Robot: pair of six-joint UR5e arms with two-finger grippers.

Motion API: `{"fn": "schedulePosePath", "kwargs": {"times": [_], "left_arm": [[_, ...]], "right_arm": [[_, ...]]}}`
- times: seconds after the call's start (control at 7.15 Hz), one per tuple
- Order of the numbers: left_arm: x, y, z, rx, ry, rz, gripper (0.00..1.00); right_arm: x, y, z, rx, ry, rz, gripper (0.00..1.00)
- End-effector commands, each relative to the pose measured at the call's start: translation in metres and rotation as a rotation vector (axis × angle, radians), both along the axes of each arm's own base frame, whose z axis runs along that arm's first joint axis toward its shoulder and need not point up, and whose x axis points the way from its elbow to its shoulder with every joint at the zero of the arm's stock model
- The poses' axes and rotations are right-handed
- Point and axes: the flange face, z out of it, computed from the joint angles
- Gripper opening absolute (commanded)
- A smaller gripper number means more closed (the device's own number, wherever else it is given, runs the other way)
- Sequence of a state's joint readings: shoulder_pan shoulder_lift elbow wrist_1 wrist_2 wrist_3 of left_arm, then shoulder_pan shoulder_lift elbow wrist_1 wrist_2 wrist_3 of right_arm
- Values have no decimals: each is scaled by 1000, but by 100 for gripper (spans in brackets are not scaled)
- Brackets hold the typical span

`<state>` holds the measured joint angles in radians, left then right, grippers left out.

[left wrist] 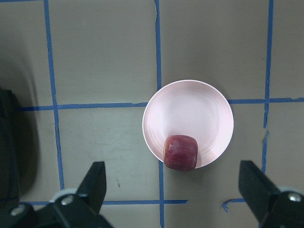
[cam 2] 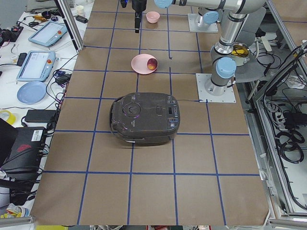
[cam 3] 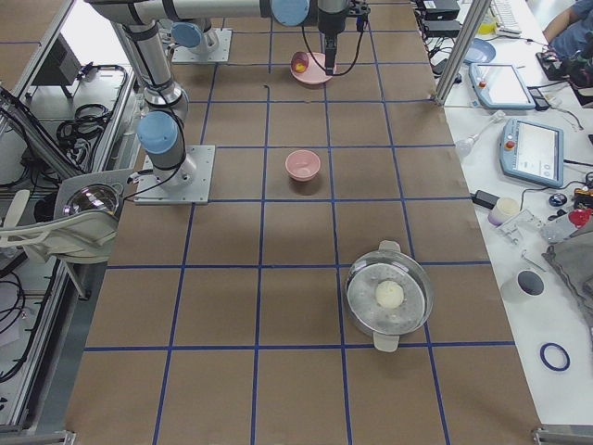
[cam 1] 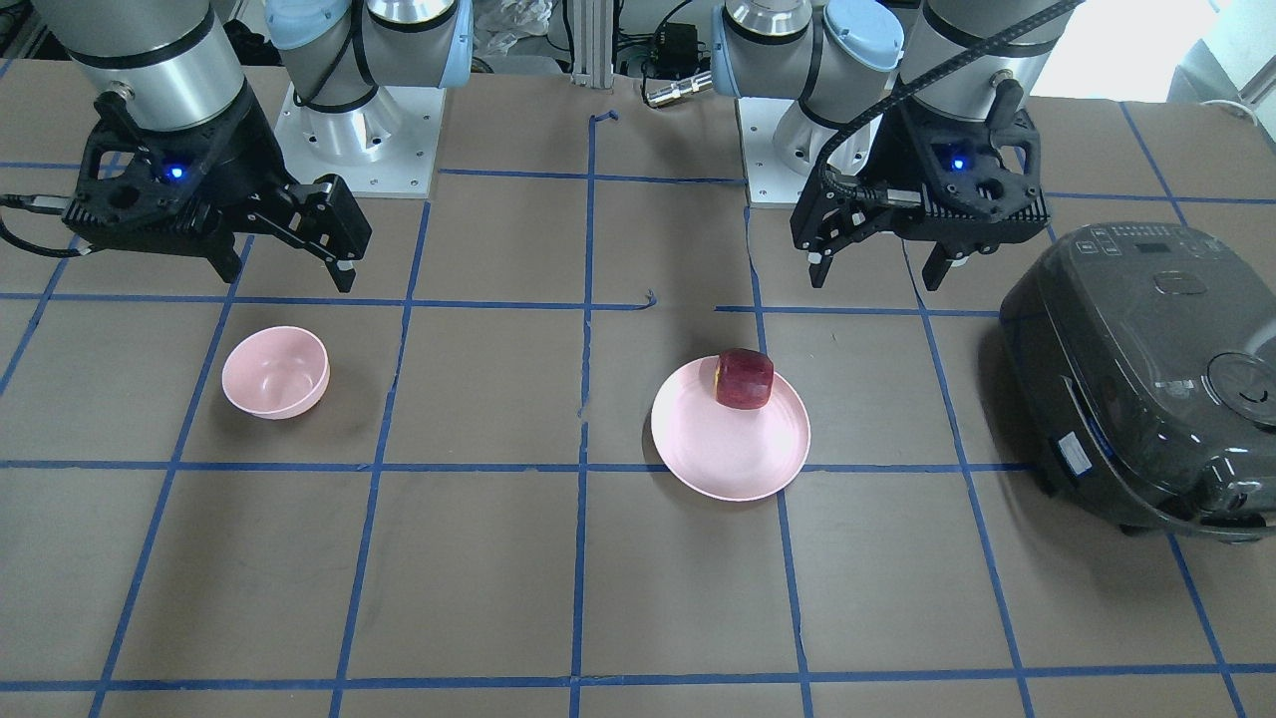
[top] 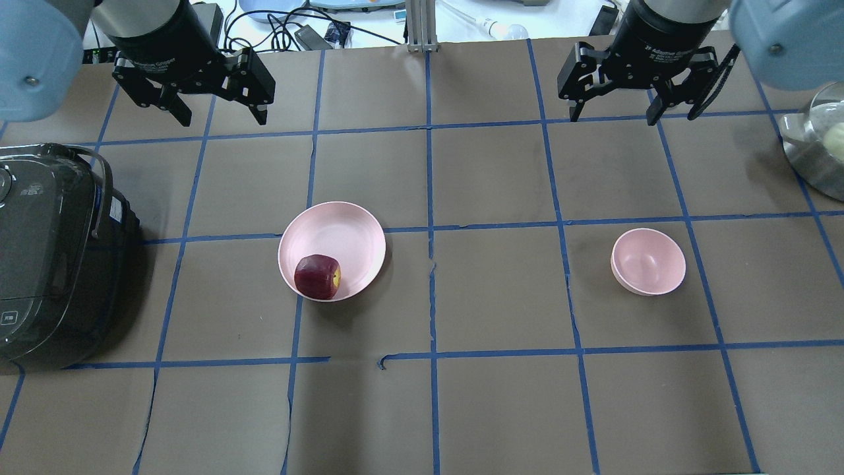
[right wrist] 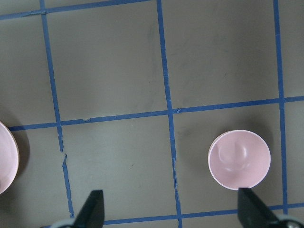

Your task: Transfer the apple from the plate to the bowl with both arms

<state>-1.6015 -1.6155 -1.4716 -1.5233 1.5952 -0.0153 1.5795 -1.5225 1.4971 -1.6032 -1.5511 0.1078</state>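
Both arms hang high over the far side of the table, nothing in hand. The left gripper point(top: 222, 115) has its jaws spread wide and empty. The right gripper point(top: 613, 115) is just as wide open, also holding nothing.

The apple point(top: 317, 277) sits on the plate point(top: 343, 231), right at the rim on the robot's side, with its yellowish patch turned toward the bowl point(top: 648, 261). The bowl stands empty, well apart, across the centre line in the right arm's half.

Here's what matters: the apple is in the left arm's territory, and the left gripper is plainly the nearer one. From its wrist camera the apple point(left wrist: 180, 152) shows almost centred between the two fingers point(left wrist: 95, 183), far below. So the pick looks like a descent with only a small correction. The apple is blocky, with no real long axis, so the jaw angle should hardly matter. The rim so close beside it is the thing to watch.

The cooker point(top: 53, 251) sits off to the left, away from the line down.
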Motion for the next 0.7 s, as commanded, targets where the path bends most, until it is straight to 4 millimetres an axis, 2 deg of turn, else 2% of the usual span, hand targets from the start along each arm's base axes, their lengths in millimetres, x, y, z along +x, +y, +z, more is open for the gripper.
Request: {"fn": "schedulePosePath", "kwargs": {"times": [0.0,0.56], "left_arm": [[0,1,0,7,1,0,100],[0,-1,-4,13,3,0,100]], "right_arm": [[-1,-1,-2,4,4,-1,100],[-1,-1,-2,4,6,1,100]]}}
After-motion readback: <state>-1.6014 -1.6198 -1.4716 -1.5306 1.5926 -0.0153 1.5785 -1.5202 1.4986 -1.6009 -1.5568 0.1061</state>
